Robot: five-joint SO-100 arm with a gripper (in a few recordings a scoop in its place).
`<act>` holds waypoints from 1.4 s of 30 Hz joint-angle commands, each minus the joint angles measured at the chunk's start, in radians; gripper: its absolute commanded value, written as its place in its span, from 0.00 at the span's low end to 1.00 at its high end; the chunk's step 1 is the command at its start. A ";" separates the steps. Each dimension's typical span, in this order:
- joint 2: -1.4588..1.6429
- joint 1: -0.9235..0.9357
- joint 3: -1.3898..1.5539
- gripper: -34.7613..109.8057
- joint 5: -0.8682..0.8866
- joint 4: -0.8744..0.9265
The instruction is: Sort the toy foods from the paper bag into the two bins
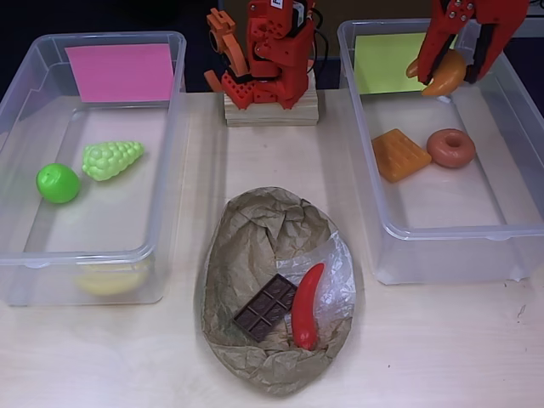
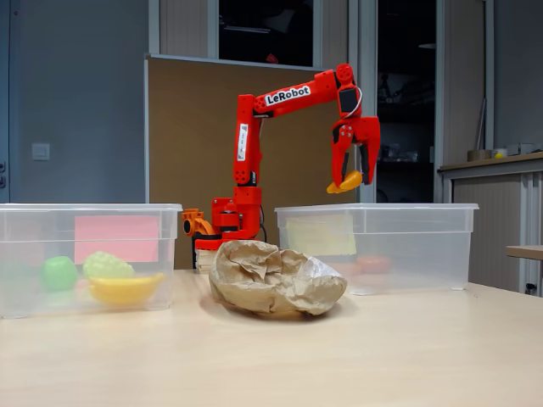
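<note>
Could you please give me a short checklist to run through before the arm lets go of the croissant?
1. Grip: croissant still between the gripper's fingers: ok.
2. Position: gripper over the bin with the yellow-green label in the overhead view: ok.
3. Height: croissant hangs above the bin's rim in the fixed view: ok.
4. Landing spot: free floor beside the waffle and donut: ok.
5. Remaining: chocolate bar and chili lie on the paper bag: ok.
</note>
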 commanded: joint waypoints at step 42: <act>-0.002 0.784 0.018 0.49 -1.246 -0.060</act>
